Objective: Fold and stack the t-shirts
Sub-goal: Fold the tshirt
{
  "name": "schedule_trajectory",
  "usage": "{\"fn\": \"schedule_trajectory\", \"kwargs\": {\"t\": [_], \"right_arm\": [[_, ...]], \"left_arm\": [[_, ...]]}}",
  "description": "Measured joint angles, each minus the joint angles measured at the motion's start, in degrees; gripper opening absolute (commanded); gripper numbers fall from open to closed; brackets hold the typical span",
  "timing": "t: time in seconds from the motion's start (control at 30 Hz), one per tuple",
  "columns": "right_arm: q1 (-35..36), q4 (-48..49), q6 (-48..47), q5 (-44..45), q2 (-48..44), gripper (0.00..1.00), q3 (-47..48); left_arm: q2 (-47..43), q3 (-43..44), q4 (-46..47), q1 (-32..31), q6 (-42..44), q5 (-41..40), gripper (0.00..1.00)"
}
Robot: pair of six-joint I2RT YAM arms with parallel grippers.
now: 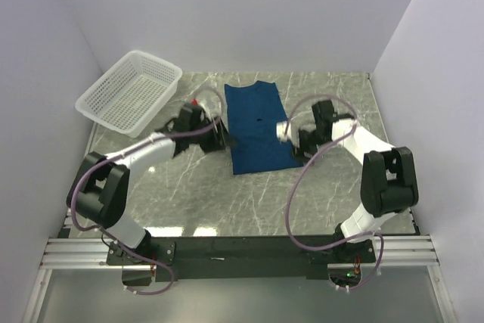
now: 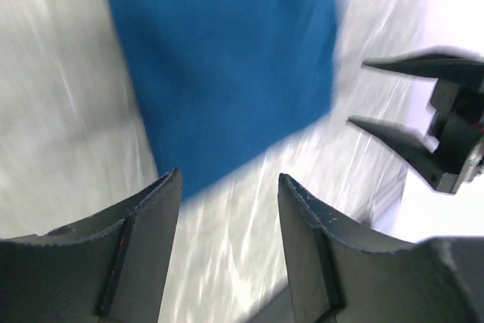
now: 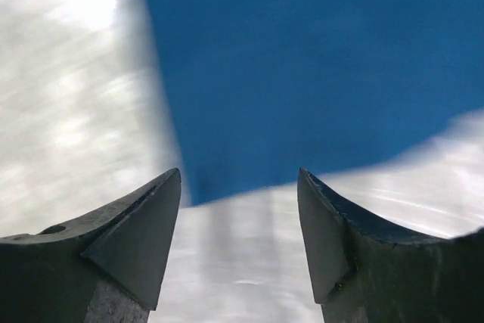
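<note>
Dark blue t-shirt (image 1: 255, 122) is lying mid-surface (image 1: 227, 202), apparently folded into a narrow strip. Left end effector (image 1: 224, 140) and right end effector (image 1: 286, 132) are flanking it, both gaping, empty. Crosswise fold and stacking likely remaining.

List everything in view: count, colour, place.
t-shirt: one, dark blue, folded flat, table centre
basket: one, white mesh, far left corner
table: one, grey marbled, under everything
left arm: one, black and white, reaching toward the t-shirt's left edge
right arm: one, black and white, reaching toward its right edge
left pincer: one, dark, open, by the t-shirt's edge
right pincer: one, dark, open, by the t-shirt's edge
</note>
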Motion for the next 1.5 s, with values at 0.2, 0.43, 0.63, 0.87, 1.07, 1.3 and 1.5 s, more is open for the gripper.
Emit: {"fn": "schedule_trajectory", "kwargs": {"t": [0.2, 0.43, 0.63, 0.87, 1.07, 1.3, 1.5], "right_arm": [[0.5, -1.1, -11.3, 0.9, -5.3, 0.71, -15.8], [1.0, 6.4, -12.1, 3.1, -8.3, 0.71, -18.9], [1.1, 9.1, -12.5, 3.2, -8.6, 0.7, -19.0], [1.1, 6.4, -19.7, 3.7, -8.5, 0.67, -19.3], [2.1, 5.0, -21.9, 5.5, -6.1, 0.6, -18.9], [5.0, 6.1, -19.1, 9.3, -3.3, 0.44, -16.3], [5.7, 7.8, -16.9, 11.1, -1.8, 0.0, -15.3]], "left_arm": [[-2.0, -15.3, -0.3, -9.8, -8.4, -0.8, 0.63], [0.2, -15.7, 0.4, -10.1, -15.3, -5.9, 0.63], [4.7, -12.5, 2.8, -10.4, -18.7, -6.7, 0.59], [8.1, -10.5, 4.2, -10.4, -20.0, -7.7, 0.28], [8.3, -10.5, 4.3, -10.4, -19.7, -8.7, 0.22], [8.3, -10.5, 4.9, -10.4, -19.1, -8.1, 0.17], [8.3, -10.9, 6.3, -10.4, -18.1, -6.9, 0.05]]}}
